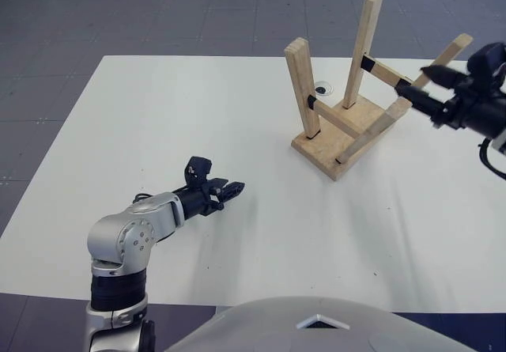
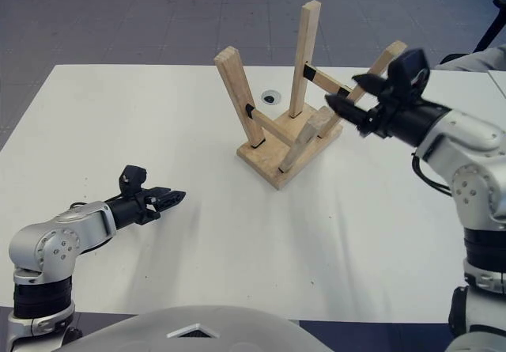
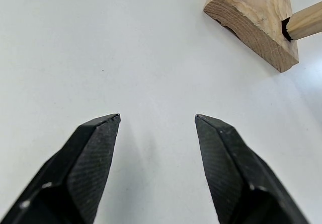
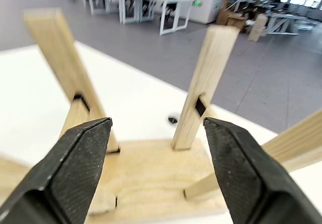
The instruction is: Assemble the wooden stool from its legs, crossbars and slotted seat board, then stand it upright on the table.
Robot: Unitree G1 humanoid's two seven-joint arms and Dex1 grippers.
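The stool [image 1: 341, 126] stands inverted on the desk [image 1: 158, 130], with the seat board [image 1: 362, 121] down and the legs [image 1: 362, 47] up, tied by crossbars [image 1: 336, 119]. This position keeps the slots facing upward for fitting. Assembly appears complete; the turn to upright is not yet done.

The right end effector [image 2: 354, 97] is released, jaws spread, just beside the outward-leaning leg [image 1: 443, 55] on the stool's right side. It is probably placed there to grip the frame for the turn.

The left end effector [image 1: 229, 188] is released, jaws apart. It sits low over the desk, well apart from the stool on its left, clear of the turn.
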